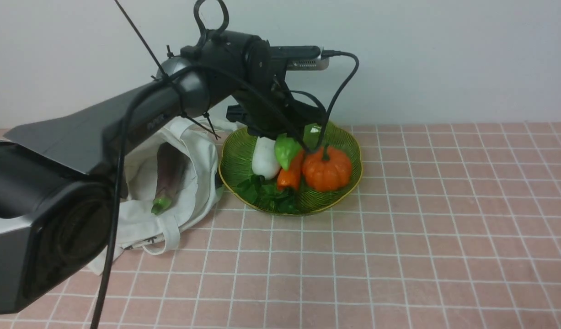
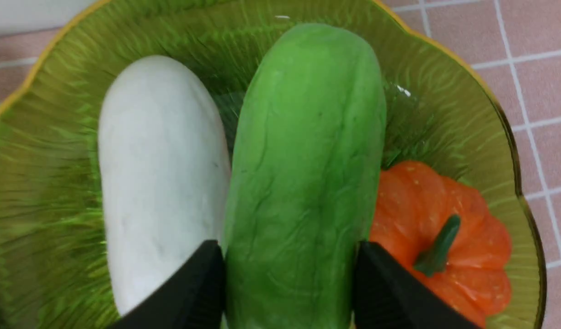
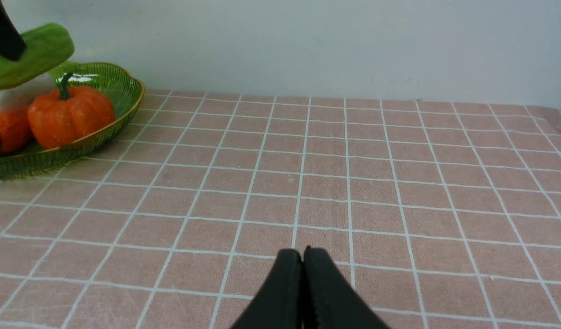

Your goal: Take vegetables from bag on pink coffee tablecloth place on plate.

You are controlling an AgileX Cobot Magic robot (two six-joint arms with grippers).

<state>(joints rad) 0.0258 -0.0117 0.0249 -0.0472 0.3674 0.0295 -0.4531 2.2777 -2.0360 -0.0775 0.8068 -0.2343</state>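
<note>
Vegetables, near to far. The right jaws, closed tip to tip on nothing, hang over the pink tablecloth (image 3: 399, 183) with its thin white grid. At near left the off-white bag (image 1: 195, 183) lies open. Inside it rests the eggplant (image 1: 168, 176), slim and dark purple, with its green cap at the near end. Just right of the bag and slightly farther back, the green scalloped plate (image 1: 237, 157) carries a white radish (image 1: 265, 160), a pepper (image 1: 290, 176), an orange pumpkin (image 1: 328, 169) and leafy greens (image 1: 266, 194). Over the plate, the left jaws are opening around the gourd (image 2: 303, 183), which is light green, faintly ridged and blunt-ended, tilted tip-down between radish and pumpkin.
</note>
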